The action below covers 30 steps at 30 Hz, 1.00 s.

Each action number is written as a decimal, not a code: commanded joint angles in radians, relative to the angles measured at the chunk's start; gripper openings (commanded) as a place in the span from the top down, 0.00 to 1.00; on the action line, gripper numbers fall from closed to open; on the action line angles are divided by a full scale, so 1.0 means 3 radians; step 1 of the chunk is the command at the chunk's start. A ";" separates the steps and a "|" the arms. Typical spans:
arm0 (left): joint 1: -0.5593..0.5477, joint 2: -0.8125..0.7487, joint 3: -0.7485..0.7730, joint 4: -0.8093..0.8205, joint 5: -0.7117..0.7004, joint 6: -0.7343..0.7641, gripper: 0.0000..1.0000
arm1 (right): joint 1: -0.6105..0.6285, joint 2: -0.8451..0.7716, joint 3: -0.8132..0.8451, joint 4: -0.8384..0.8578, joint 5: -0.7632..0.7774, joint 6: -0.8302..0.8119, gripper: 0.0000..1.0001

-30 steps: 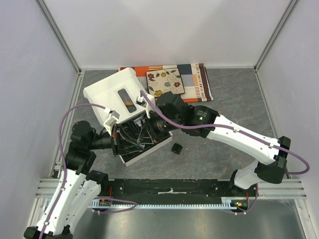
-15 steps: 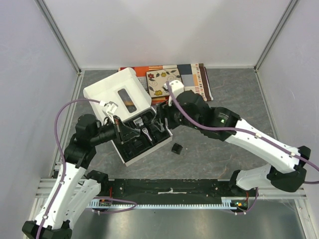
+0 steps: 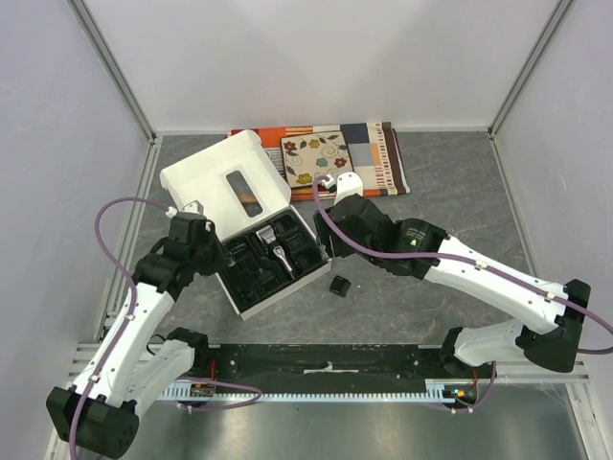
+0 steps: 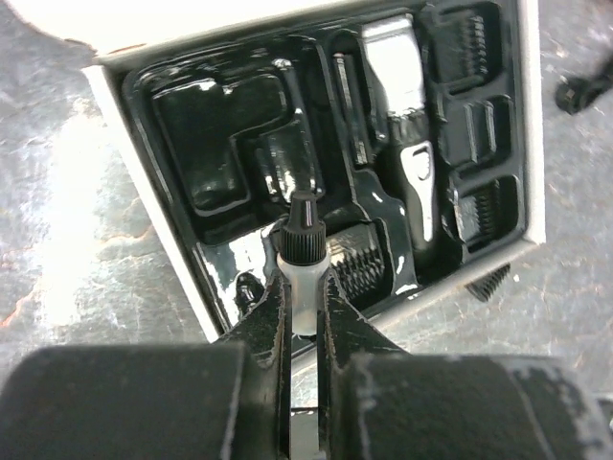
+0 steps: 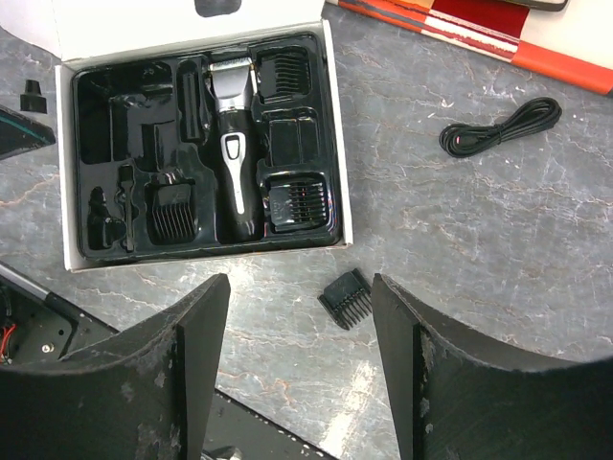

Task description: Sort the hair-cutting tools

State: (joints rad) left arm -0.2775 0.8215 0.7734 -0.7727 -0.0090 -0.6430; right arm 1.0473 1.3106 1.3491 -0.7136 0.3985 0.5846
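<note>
Over box point(image 4: 172, 230) edge | left jaws clamp small bottle point(image 4: 304, 259) | right jaws apart, raised clear

Top external: fixed above and behind the arms, facing steeply down. The mounting rail point(image 3: 326, 369) lies along the bottom edge, and the whole grey table point(image 3: 460, 192) is in frame — the farthest, widest view.
Left wrist: looks down past the left gripper point(image 4: 303, 285), pinched on a small capped bottle point(image 4: 305, 235), at the black tray point(image 4: 206, 144). It is very near, so the tray fills most of the frame.
Right wrist: looks down between the spread fingers of the right gripper point(image 5: 299, 287) from higher up. The whole tray, the loose comb guard point(image 5: 345, 297) and the coiled cord point(image 5: 498, 126) fit in.
Shared: all three views show the tray and the clipper point(image 3: 278, 251) lying in it.
</note>
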 commanded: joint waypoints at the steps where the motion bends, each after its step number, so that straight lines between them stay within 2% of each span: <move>1: -0.0036 0.0115 0.0030 -0.0150 -0.0506 -0.0485 0.98 | 0.0006 0.0024 -0.0063 0.0067 0.0068 0.0000 0.32; 10: -0.0184 0.0446 -0.0027 -0.0145 -0.0941 -0.0914 0.98 | 0.0011 -0.0017 -0.0237 0.0164 -0.0014 -0.0052 0.32; 16: -0.0424 0.0621 -0.0124 -0.0226 -0.1248 -0.1348 0.98 | 0.0006 -0.0053 -0.0350 0.0210 -0.0040 -0.0093 0.31; 30: -0.1007 0.0544 -0.0303 -0.0584 -0.1529 -0.2152 0.98 | 0.0011 -0.0155 -0.0514 0.0241 -0.0035 -0.0210 0.31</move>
State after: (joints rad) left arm -0.5323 0.9962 0.7059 -0.8982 -0.3946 -1.1465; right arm 1.0473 1.3018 1.2095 -0.6704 0.3897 0.5404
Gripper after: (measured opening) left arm 0.094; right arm 0.689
